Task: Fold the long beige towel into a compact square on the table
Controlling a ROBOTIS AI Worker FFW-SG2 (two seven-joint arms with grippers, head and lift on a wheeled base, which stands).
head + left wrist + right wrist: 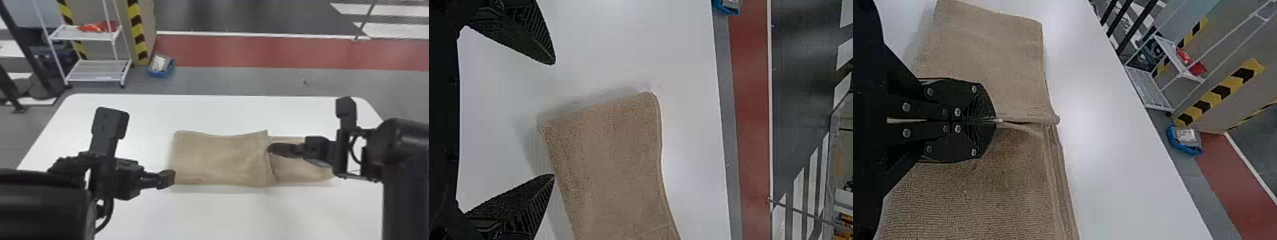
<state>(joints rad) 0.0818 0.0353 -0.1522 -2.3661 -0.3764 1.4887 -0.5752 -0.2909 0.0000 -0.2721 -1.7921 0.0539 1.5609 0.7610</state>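
Pinching an edge of the beige towel (pixel 220 159), likely to set its fold, the right gripper (pixel 996 120) faces the left gripper (pixel 554 119), spread beside the opposite end.

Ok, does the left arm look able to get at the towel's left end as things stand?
Probably yes: the left end effector is open close by the towel's left end, with nothing between them. The right end effector, shut on the upper layer's edge, is well off to the right.
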